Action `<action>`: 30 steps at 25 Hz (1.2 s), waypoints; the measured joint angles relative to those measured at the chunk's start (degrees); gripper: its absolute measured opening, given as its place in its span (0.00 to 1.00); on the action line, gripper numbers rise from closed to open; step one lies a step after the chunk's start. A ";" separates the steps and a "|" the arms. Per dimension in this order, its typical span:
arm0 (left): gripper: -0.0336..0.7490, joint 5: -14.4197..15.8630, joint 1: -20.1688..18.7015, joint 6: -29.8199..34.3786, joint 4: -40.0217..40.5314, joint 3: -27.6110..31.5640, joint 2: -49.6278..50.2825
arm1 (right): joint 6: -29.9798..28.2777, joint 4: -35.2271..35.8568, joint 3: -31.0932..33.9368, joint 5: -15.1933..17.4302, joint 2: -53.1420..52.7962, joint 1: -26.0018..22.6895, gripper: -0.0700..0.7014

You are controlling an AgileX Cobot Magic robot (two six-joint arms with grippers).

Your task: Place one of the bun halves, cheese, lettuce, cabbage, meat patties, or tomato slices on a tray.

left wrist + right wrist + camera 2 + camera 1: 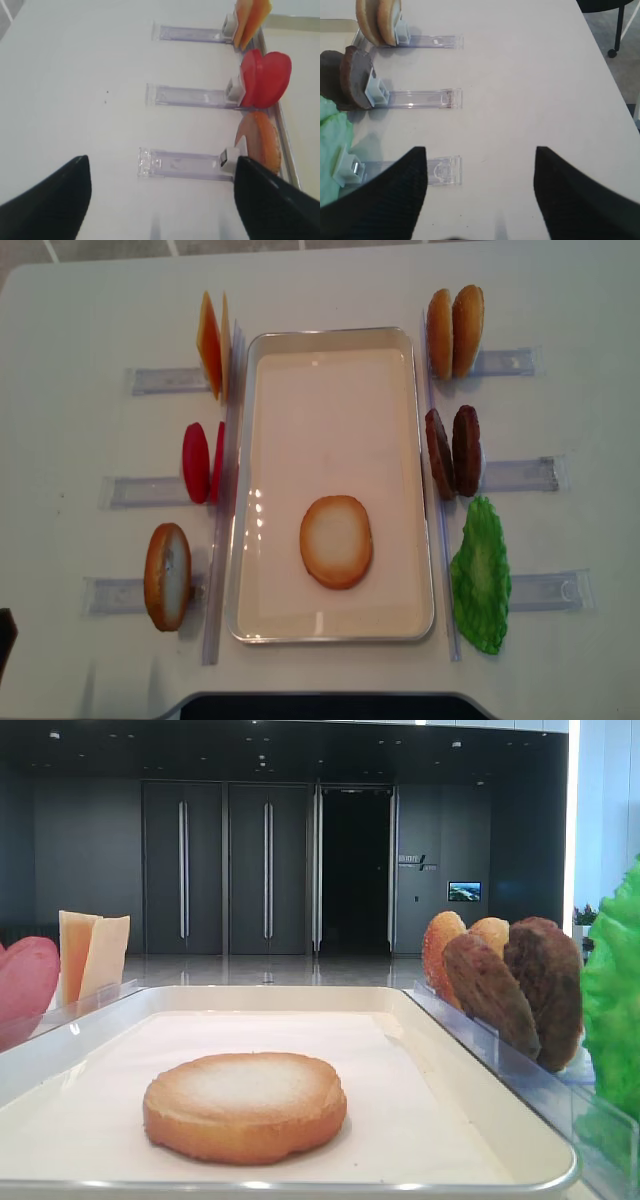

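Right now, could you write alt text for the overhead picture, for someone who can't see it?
A white tray lies on a pale table with one bun half flat inside it. Left of it stand cheese, tomato slices and another bun half; right of it, two golden pieces, meat patties and lettuce.

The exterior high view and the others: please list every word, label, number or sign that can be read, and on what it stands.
No text can be read in any view.
Small wall sign beside the dark doorway: too small and blurred to read.
Small lit screen on the same wall: shows a picture, no legible words.
Tray, foods and clear holders: no labels visible.
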 joint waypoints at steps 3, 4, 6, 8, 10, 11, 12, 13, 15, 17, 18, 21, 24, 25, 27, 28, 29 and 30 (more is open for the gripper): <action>0.93 0.12 0.00 0.00 0.00 0.00 -1.86 | 0.00 0.00 0.00 0.00 0.00 0.00 0.70; 0.93 0.15 0.00 0.00 0.00 0.00 -1.91 | 0.00 0.00 0.00 0.00 0.00 0.00 0.70; 0.93 0.15 0.00 0.00 0.00 0.00 -1.91 | 0.00 0.00 0.00 0.00 0.00 0.00 0.70; 0.93 0.15 0.00 0.00 0.00 0.00 -1.91 | 0.00 0.00 0.00 0.00 0.00 0.00 0.70; 0.93 0.15 0.00 0.00 0.00 0.00 -1.91 | 0.00 0.00 0.00 0.00 0.00 0.00 0.70; 0.93 0.15 0.21 0.00 0.00 0.00 -1.91 | 0.00 0.00 0.00 0.00 0.00 0.00 0.70; 0.93 0.15 0.70 0.00 0.00 0.00 -1.91 | 0.00 0.00 0.00 0.00 0.00 0.00 0.70; 0.93 0.15 1.35 0.00 -0.12 0.00 -1.91 | 0.00 0.00 0.00 0.00 0.00 0.00 0.70; 0.93 0.15 3.59 0.36 -0.52 0.00 -1.91 | 0.00 0.00 0.00 0.00 0.00 0.00 0.70; 0.93 0.15 6.13 1.34 -1.26 0.00 -1.91 | 0.00 0.00 0.00 0.00 0.00 0.00 0.70; 0.93 0.15 7.58 1.94 -1.54 0.00 -1.91 | 0.00 0.00 0.00 0.00 0.00 0.00 0.70; 0.93 0.15 11.14 3.15 -2.47 0.00 -1.91 | 0.00 0.00 0.00 0.00 0.00 0.00 0.70; 0.93 0.15 12.97 3.46 -2.68 0.00 -1.91 | 0.00 0.00 0.00 0.00 0.00 0.00 0.70; 0.93 0.15 13.17 3.46 -2.67 0.00 -1.91 | 0.00 0.00 0.00 0.00 0.00 0.00 0.70; 0.93 0.10 13.24 3.46 -2.69 0.00 -1.91 | 0.00 0.00 0.00 0.00 0.00 0.00 0.70; 0.93 0.10 13.24 3.46 -2.69 0.00 -1.91 | 0.00 0.00 0.00 0.00 0.00 0.00 0.70; 0.93 0.10 13.24 3.46 -2.69 0.00 -1.91 | 0.00 0.00 0.00 0.00 0.00 0.00 0.70; 0.93 0.10 13.24 3.46 -2.69 0.00 -1.91 | 0.00 0.00 0.00 0.00 0.00 0.00 0.70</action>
